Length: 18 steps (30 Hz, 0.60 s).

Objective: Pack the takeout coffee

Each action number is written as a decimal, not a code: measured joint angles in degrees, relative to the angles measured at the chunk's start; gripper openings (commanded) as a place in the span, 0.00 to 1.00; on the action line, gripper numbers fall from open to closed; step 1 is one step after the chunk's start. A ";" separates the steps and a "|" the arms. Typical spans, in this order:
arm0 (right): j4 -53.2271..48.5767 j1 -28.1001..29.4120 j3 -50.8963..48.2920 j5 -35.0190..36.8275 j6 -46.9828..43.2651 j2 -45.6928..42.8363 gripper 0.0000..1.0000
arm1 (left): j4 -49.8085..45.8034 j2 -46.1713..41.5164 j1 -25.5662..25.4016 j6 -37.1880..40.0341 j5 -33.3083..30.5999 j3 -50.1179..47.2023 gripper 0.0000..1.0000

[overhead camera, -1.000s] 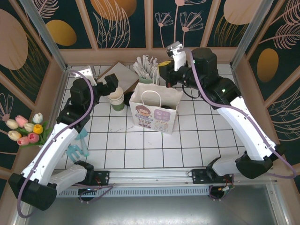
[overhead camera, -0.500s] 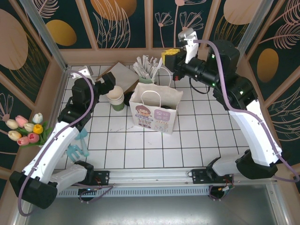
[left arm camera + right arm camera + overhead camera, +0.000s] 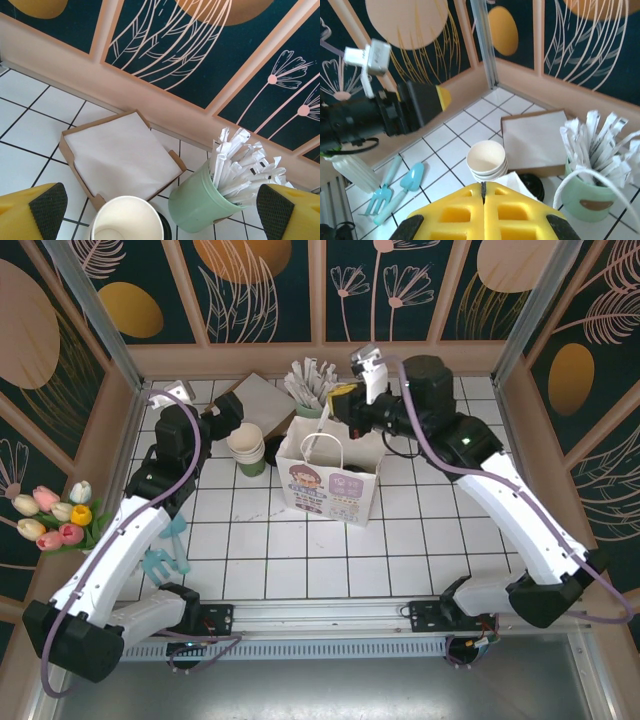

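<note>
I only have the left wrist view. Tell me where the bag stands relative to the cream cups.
Observer: The white paper bag stands upright on the tiles, just right of the cream cups.
Operator: Report the right pincer.
Observer: The right pincer is shut and hovers above the bag's back edge.
Operator: Now place the takeout coffee for me.
Observer: The takeout coffee sits inside the bag. In the right wrist view it is out of sight.

White arms, yellow end effectors
</note>
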 measured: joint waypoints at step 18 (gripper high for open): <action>-0.33 -3.30 -15.93 2.14 2.99 -2.69 0.99 | 6.78 21.22 10.25 -1.49 7.06 6.58 0.92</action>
